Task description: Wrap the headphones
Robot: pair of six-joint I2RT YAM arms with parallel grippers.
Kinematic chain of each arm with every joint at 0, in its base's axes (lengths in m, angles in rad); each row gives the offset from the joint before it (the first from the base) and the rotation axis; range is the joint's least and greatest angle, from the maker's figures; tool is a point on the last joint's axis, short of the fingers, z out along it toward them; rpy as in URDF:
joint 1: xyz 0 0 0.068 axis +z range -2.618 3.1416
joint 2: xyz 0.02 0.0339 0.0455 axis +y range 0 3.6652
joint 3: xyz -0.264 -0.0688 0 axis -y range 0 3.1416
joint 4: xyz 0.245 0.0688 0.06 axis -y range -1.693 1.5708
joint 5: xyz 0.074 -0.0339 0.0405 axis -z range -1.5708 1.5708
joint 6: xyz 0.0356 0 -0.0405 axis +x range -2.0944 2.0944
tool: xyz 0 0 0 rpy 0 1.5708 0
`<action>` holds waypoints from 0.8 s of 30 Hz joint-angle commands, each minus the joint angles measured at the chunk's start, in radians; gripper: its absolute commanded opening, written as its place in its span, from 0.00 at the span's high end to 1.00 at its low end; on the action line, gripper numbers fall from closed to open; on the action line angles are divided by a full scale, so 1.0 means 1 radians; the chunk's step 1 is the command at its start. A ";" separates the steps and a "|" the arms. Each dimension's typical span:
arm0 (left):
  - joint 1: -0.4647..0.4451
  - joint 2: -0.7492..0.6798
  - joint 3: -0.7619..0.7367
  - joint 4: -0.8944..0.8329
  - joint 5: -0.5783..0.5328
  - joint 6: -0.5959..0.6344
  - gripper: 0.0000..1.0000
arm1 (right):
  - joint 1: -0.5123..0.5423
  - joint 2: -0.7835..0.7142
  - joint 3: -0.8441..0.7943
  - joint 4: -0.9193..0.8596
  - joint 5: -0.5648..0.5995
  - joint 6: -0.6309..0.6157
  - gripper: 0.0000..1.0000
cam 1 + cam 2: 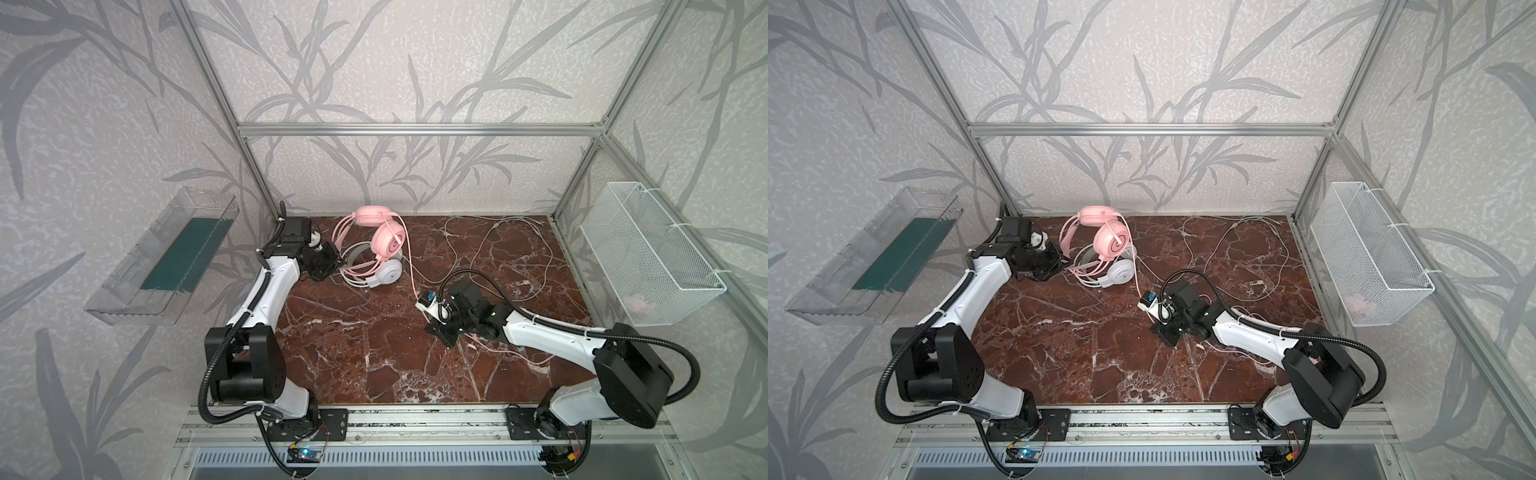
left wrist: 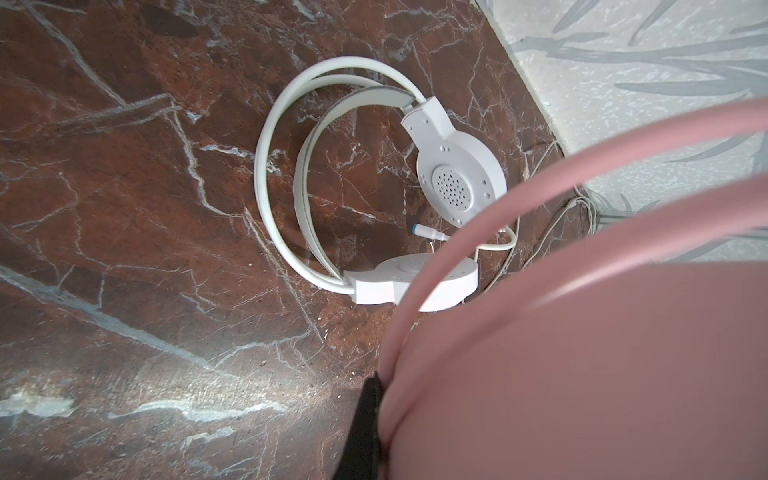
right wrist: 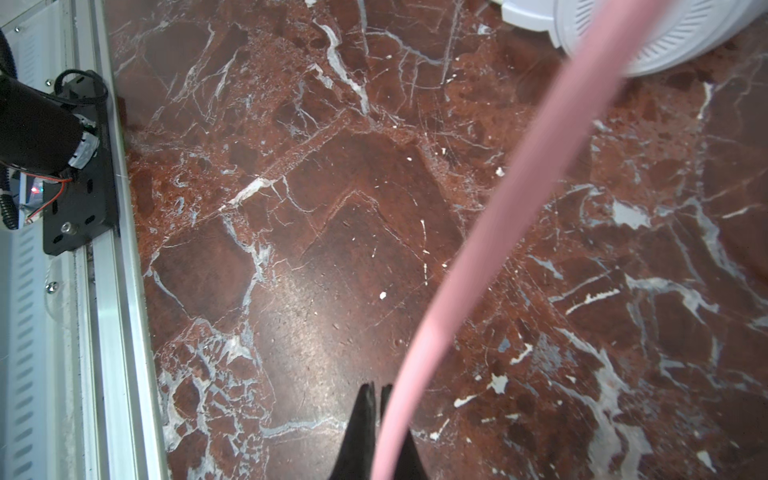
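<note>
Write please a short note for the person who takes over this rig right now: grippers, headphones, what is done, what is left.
Left gripper: shut on the pink headset by its headband, holding it over the white headset.
Right gripper: shut, apparently on the pink cable, which rises from the jaws toward the pink headset.
The white headset lies on the table; its white cable sprawls loose at the far right.
Done: no cable is wrapped yet.
Left: wind the pink cable around its headset, then do the white one.
</note>
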 commanded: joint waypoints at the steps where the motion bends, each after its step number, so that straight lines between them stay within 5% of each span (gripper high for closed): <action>1: -0.010 -0.014 0.033 0.065 -0.035 -0.080 1.00 | 0.041 0.027 0.054 -0.125 0.015 -0.065 1.00; 13: -0.122 0.115 0.167 -0.074 -0.324 -0.058 1.00 | 0.140 0.132 0.331 -0.435 -0.010 -0.230 1.00; 24: -0.210 0.227 0.272 -0.189 -0.445 0.054 1.00 | 0.140 0.152 0.546 -0.660 -0.122 -0.369 1.00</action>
